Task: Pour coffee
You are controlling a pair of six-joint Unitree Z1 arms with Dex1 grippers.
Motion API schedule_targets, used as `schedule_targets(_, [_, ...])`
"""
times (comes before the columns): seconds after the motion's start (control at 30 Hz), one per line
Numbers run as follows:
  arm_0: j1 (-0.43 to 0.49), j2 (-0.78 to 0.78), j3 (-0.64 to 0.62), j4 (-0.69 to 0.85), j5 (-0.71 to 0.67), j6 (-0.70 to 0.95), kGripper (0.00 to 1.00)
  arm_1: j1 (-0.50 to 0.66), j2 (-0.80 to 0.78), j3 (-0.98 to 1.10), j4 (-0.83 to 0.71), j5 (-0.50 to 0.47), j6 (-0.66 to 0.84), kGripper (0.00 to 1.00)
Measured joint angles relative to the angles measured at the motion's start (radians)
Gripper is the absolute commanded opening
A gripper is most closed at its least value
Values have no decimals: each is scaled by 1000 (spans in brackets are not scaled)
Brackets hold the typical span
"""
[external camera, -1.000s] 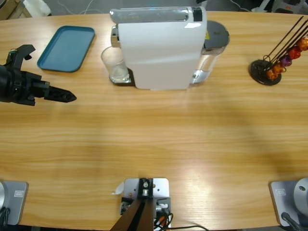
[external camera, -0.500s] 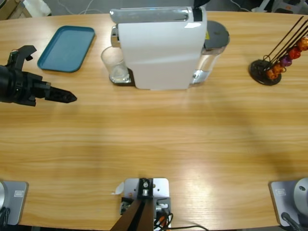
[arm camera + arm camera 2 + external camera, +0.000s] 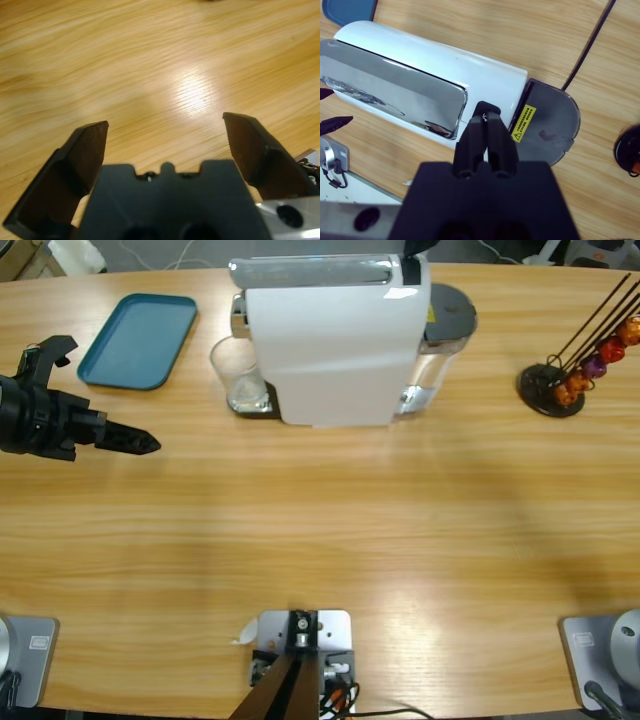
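A white coffee machine (image 3: 335,345) stands at the back middle of the table. A clear glass (image 3: 238,375) sits under its spout on the left side, and no coffee shows in it. My left gripper (image 3: 148,443) hovers low at the table's left, well short of the glass. In the left wrist view it (image 3: 165,125) is open over bare wood. My right gripper (image 3: 487,116) is shut, its tips right at a small black button (image 3: 489,106) on the machine's top (image 3: 425,65). From above, only a black bit of the right gripper (image 3: 415,248) shows.
A teal tray (image 3: 140,340) lies at the back left. A black capsule stand (image 3: 575,375) with coloured capsules is at the back right. The machine's grey water tank lid (image 3: 547,122) sits at its right side, and a black cable (image 3: 590,45) runs off the table.
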Motion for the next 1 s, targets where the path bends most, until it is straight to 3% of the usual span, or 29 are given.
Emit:
schedule_targets(0.53, [0,0,0,0,10,0,1000,4,-3,5,0,-4,0,0])
schedule_targets(1.0, [0,11,0,0,10,0,1000,57,20,-47,3,-124,-8,12])
